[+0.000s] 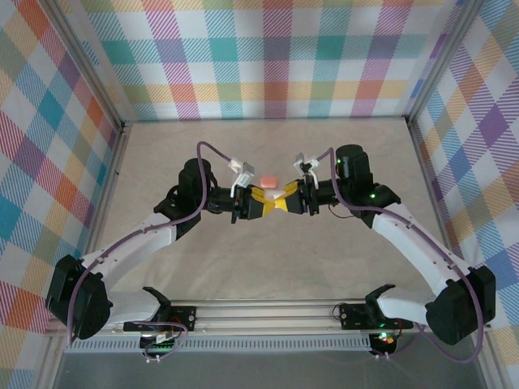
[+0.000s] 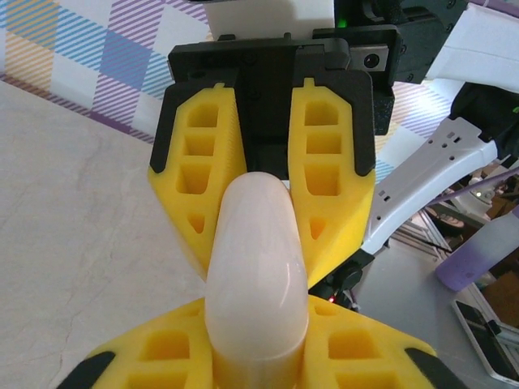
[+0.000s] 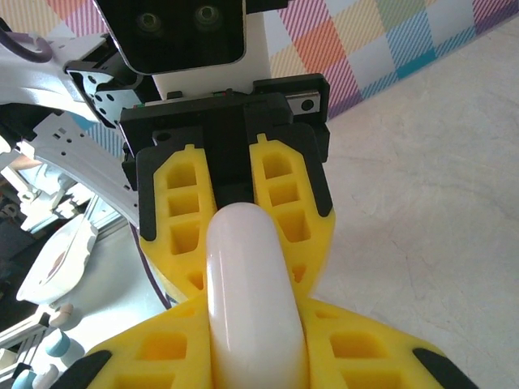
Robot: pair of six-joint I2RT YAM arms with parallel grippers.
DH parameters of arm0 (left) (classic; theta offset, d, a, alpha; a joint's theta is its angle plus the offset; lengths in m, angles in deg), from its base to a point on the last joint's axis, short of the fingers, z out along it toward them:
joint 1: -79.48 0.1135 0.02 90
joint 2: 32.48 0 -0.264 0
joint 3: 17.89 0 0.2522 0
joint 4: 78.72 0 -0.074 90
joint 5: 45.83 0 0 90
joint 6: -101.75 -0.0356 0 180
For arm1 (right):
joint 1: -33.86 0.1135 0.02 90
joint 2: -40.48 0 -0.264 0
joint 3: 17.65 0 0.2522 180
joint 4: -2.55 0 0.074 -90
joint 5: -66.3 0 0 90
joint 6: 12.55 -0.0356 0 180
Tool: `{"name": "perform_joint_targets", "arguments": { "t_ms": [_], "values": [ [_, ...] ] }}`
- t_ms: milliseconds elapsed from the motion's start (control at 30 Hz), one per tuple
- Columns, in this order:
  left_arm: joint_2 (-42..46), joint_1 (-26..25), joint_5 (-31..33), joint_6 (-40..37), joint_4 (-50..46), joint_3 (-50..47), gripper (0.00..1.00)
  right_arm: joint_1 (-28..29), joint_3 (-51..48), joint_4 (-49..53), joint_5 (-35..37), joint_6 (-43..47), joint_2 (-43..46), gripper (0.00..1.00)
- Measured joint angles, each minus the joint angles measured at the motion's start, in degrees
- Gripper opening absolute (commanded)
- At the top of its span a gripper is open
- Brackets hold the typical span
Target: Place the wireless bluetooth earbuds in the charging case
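Two arms meet above the middle of the table [image 1: 268,267], a matte beige surface with faint stone-like mottling, walled by plaid-patterned panels [image 1: 268,57]. Left: the left tool [image 1: 272,200] has a black body and wedge-shaped yellow fingers [image 2: 154,356] moulded with rows of rectangular pockets. It lies along both flanks of a white case [image 2: 258,267], a smooth, glossy, capsule-shaped shell with rounded ends. No gap shows at either flank, yet whether this tool clamps the shell or merely brackets it cannot be told. Centre: a small salmon-pink rounded pebble sits near the table's middle. It is just on the far-edge side of the point where the tools meet, close beside the white case. Whether it rests on the table or touches anything cannot be told. Right: the right tool [image 1: 289,199], of the same build, faces the left tool tip to tip. It is drawn in narrowly against the opposite end of the white case and grips it, so that the shell bridges both tools.
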Motion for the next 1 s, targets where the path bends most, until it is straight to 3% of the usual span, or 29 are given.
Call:
{"name": "perform_joint_targets", "arguments": {
  "t_ms": [33,200,467,733,1000],
  "values": [
    [0.02,0.0,1.14,-0.42,0.0,0.0,1.0,0.0,0.0,0.11,0.46,-0.26,-0.04,0.14],
    [0.68,0.0,6.93,-2.16,-0.76,0.0,1.0,-0.52,0.74,2.8,6.27,-1.95,-0.35,0.15],
    [5.75,0.0,28.24,-6.78,-8.52,-0.72,1.0,-7.91,-5.16,-0.35,13.22,-9.75,-1.36,0.16],
    [10.29,2.23,46.05,-4.5,-11.39,-11.82,1.0,-12.5,-10.1,3.13,19.52,-13.0,-15.3,0.17],
    [4.2,4.9,49.22,-3.48,-18.73,-6.56,1.0,-20.85,-10.12,5.33,21.73,-13.9,-23.98,0.17]
  ]
}}
